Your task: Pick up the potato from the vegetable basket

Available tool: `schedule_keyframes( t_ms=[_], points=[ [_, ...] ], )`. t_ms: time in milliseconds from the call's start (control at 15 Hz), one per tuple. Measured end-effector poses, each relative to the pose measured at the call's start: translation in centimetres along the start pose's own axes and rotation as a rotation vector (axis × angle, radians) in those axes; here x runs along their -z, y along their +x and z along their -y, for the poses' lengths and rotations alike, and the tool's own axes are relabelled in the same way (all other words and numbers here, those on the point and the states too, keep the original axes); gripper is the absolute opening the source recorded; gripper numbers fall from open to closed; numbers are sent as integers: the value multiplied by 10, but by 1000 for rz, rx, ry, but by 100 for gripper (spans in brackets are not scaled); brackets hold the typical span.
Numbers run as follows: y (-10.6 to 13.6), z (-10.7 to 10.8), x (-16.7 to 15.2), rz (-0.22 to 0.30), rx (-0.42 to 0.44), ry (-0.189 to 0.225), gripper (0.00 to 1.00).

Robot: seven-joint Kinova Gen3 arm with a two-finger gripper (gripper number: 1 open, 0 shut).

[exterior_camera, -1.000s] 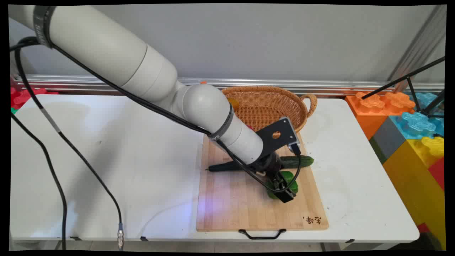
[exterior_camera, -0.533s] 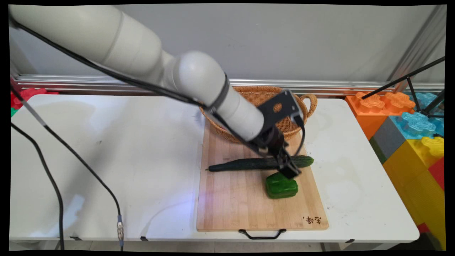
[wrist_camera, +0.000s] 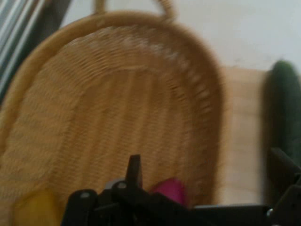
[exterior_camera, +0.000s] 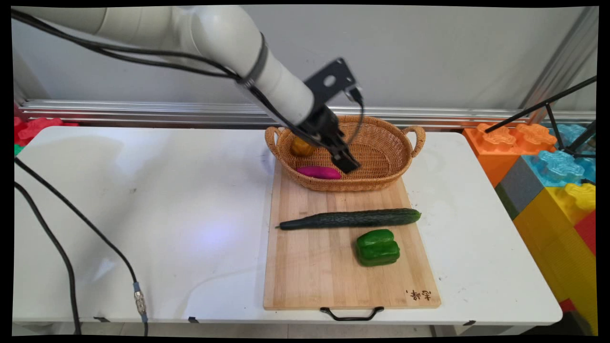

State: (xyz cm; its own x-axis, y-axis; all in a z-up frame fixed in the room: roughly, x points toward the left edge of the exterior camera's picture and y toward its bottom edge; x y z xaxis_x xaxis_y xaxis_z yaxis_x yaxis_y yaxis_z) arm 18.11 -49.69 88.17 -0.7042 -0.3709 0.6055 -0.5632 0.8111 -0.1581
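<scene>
- Near edge of the wooden cutting board (exterior_camera: pixel 314 271): bare. The green bell pepper (exterior_camera: pixel 377 247) lies on the board's right half, just where it lay 1 second ago, when the gripper was down on it.
- Just beyond it, the cucumber (exterior_camera: pixel 352 218) lies across the board, unmoved.
- At the board's far edge, the wicker basket (exterior_camera: pixel 381 183) holds a magenta vegetable (exterior_camera: pixel 318 172) and a yellow-orange one (exterior_camera: pixel 302 146).
- The gripper (exterior_camera: pixel 347 164) has risen and swung back; it now hangs over the basket, carrying nothing.
- Only the hand view shows its 2 prongs spread wide apart, empty, over the basket's weave. Only the main view shows the pepper.
</scene>
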Motion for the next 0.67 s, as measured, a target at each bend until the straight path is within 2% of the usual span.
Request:
schedule_keyframes(
  t_ms=[133,400,667],
  points=[
    [-8,25,1,24,14,51,100],
    [-25,62,-8,62,42,129,100],
    [-43,80,-31,97,68,159,100]
  ],
)
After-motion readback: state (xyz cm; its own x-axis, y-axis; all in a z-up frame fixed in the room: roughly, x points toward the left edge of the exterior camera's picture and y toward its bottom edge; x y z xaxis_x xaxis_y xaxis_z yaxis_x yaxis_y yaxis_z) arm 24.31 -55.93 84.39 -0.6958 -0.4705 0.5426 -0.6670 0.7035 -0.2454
